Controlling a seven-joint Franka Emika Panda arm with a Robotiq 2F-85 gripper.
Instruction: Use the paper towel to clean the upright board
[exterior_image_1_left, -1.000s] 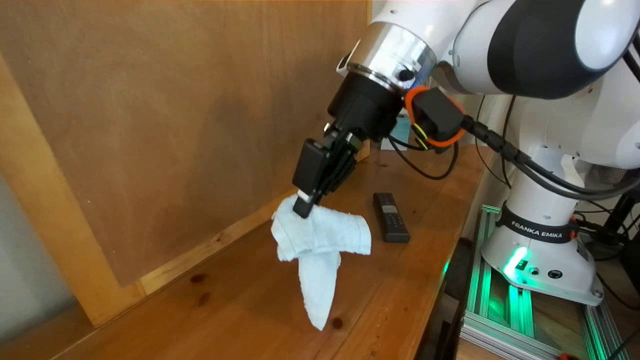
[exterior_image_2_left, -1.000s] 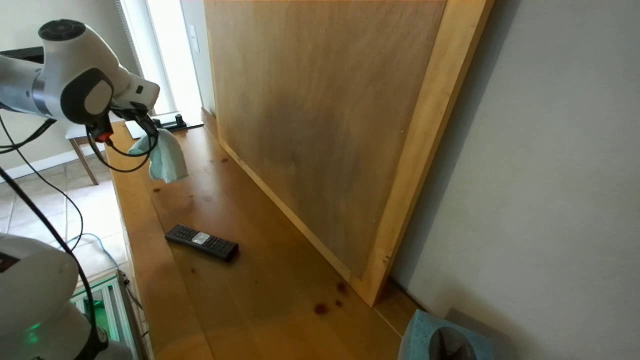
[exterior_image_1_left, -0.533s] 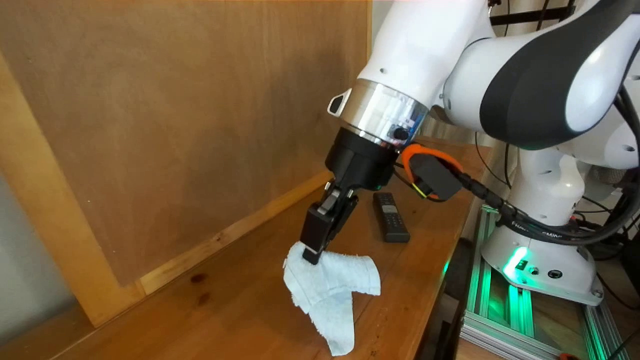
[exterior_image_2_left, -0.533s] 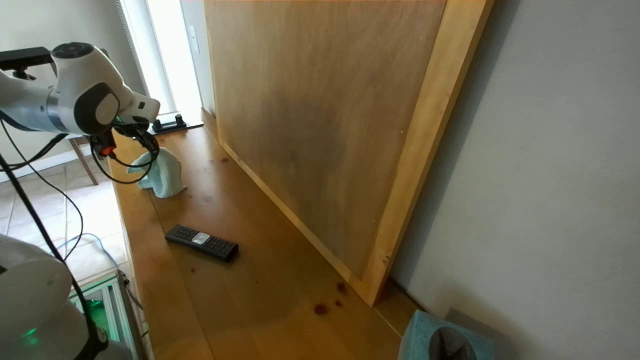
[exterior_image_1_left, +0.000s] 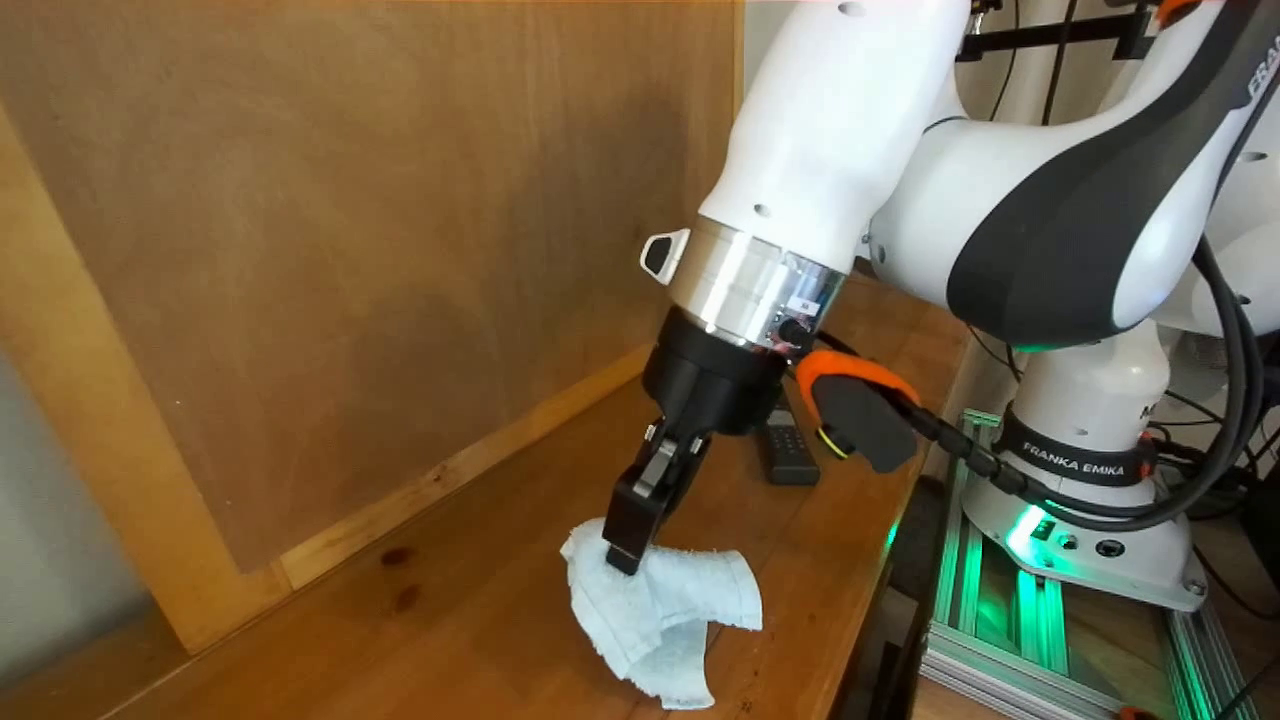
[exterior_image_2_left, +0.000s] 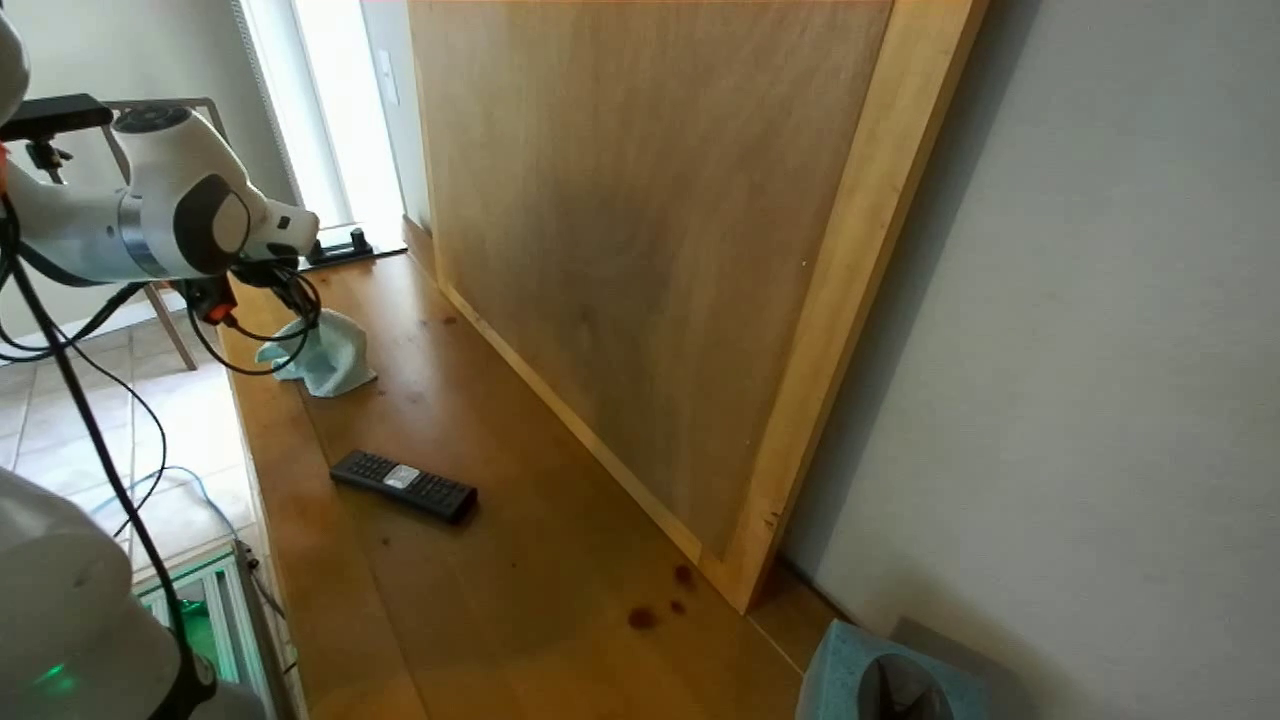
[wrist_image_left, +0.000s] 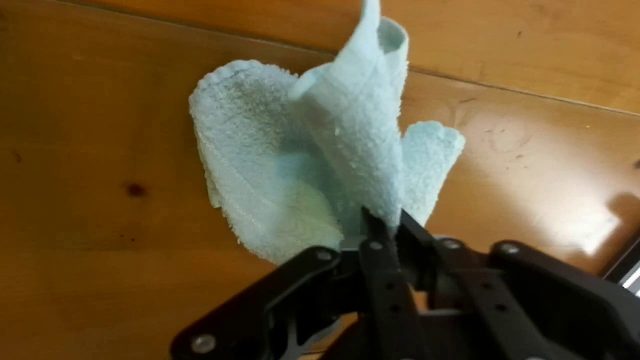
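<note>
In an exterior view: gripper (exterior_image_1_left: 622, 562) slants down over the wooden tabletop (exterior_image_1_left: 480, 620), jaws narrowed on a fold of pale towel (exterior_image_1_left: 655, 610) (terry by its nap, not paper). Towel sits right beneath the jaws, one flap reaching away from the upright board (exterior_image_1_left: 350, 240), another drooping below. Board stands picture-left of them, a stretch of tabletop between, towel not touching it; a wiping stroke would likely need a lift, then a sideways carry. Black handset (exterior_image_1_left: 790, 455) partly hidden behind the gripper, off that line. In an exterior view: towel low over the tabletop's far part, lower edge seemingly resting on the wood, board well to its side; cables (exterior_image_2_left: 292, 287) hide the jaws; handset nearer the camera, blue box (exterior_image_2_left: 843, 668) past the board's near foot. In the wrist view: towel (wrist_image_left: 355, 125) clamped in the jaws, long fold running from them toward the frame's top edge, the rest spread beneath; board not seen. My read: not wiping here, perhaps setting down or refolding; loose flaps may snag
</note>
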